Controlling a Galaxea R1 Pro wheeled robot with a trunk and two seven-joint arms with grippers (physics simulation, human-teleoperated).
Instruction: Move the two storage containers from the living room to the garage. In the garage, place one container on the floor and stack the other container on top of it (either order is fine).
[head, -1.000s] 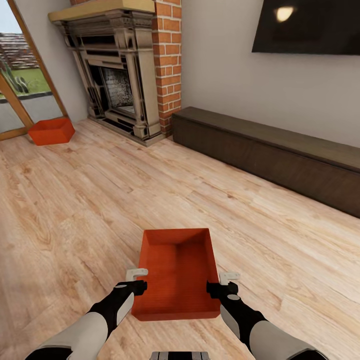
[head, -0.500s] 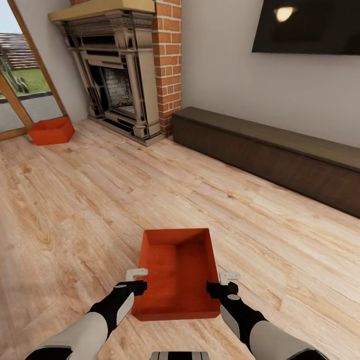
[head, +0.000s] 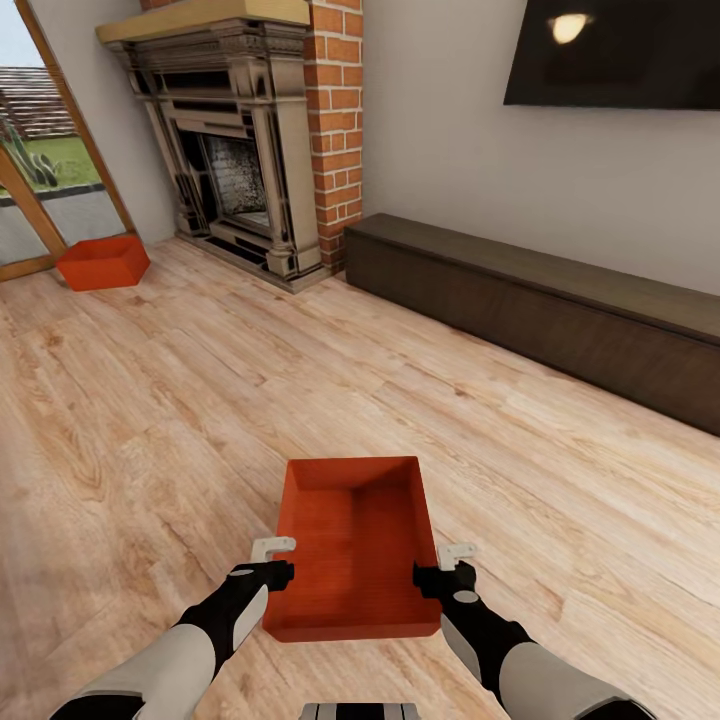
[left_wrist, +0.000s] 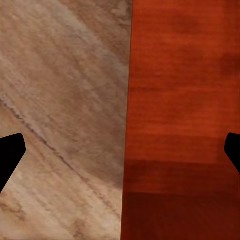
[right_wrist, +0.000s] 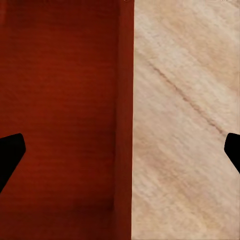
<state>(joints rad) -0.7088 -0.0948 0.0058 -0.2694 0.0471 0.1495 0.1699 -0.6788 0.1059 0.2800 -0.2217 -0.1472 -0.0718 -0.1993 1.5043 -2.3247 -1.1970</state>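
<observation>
One red-orange storage container (head: 355, 545) rests on the pale wood floor just in front of me, open top up. My left gripper (head: 275, 562) hangs over its left wall and my right gripper (head: 445, 566) over its right wall. In the left wrist view the left gripper (left_wrist: 120, 155) is open, its black fingertips (left_wrist: 10, 160) far apart on either side of the container's wall (left_wrist: 185, 100). The right gripper (right_wrist: 120, 155) is likewise open astride the opposite wall (right_wrist: 60, 100). The second storage container (head: 102, 262) stands far off at the left, by the glass door.
A red-brick fireplace (head: 250, 150) fills the far corner. A long low dark cabinet (head: 540, 300) runs along the white wall under a black TV (head: 620, 55). Wide pale plank floor (head: 200, 400) lies between me and the far container.
</observation>
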